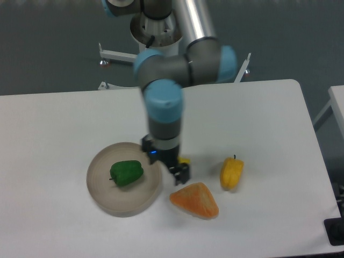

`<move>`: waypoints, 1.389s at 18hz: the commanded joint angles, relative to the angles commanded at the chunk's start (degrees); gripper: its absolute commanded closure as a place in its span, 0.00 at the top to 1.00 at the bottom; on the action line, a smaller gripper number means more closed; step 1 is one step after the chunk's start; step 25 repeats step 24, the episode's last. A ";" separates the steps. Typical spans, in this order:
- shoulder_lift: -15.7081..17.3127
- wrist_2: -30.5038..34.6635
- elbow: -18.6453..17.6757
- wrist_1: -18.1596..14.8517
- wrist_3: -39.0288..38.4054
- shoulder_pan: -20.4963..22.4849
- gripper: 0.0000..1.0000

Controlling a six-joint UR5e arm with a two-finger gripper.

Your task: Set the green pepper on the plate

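The green pepper lies on its side inside the plate, a little left of the plate's centre, with nothing touching it. The plate sits on the white table in the lower left of the frame. The gripper hangs just right of the plate's rim, pointing down at the table, and it holds nothing; its dark fingers are small and partly hidden under the wrist, so whether they stand apart or together cannot be told. The arm drops from the top centre of the frame, its grey and blue joints covering the middle of the table. Behind the wrist only a small yellow tip of a banana shows; the rest is hidden by the arm. Just below the gripper, close to its fingers, lies 1 orange wedge-shaped object, near the plate's right edge but apart from it. To the right of the gripper lies 1 yellow pepper with a dark stem, apart from the wedge and well away from the plate. The gripper stands between the plate and these 2 items.
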 joint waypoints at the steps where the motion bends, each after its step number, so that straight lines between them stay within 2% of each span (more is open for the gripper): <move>1: 0.44 0.00 0.09 -1.32 1.76 1.40 1.00; 7: 1.24 0.00 -0.09 -5.19 17.04 9.05 1.00; 9: 1.23 0.09 0.00 -7.73 20.93 10.55 1.00; 10: 1.32 0.00 0.17 -9.14 21.02 11.43 1.00; 15: 1.32 0.35 0.35 -11.96 21.29 12.84 1.00; 19: 1.32 3.42 0.26 -12.05 21.29 12.49 1.00; 25: 1.15 3.60 0.35 -11.70 21.38 12.32 1.00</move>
